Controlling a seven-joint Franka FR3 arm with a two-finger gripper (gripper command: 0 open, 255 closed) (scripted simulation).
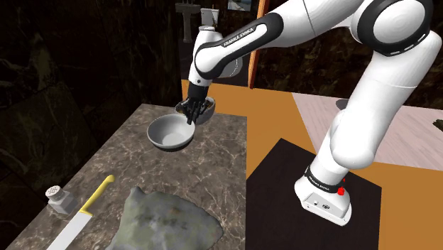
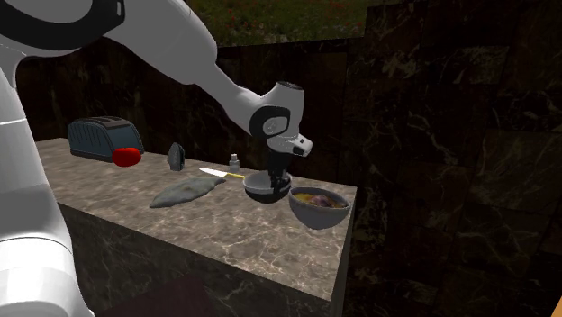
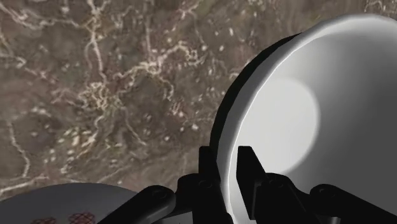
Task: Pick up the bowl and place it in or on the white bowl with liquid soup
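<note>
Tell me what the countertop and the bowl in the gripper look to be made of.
The countertop looks like polished stone, likely marble: brown-grey with pale branching veins. The bowl is drawn plain grey-white, smooth and softly shaded inside. It could be ceramic or metal, and I cannot tell which.

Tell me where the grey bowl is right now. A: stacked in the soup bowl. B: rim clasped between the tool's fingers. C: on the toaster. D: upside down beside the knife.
B: the wrist view shows the tool with one black finger on each side of the rim of the grey bowl, while the soup bowl sits apart beside it.
</note>
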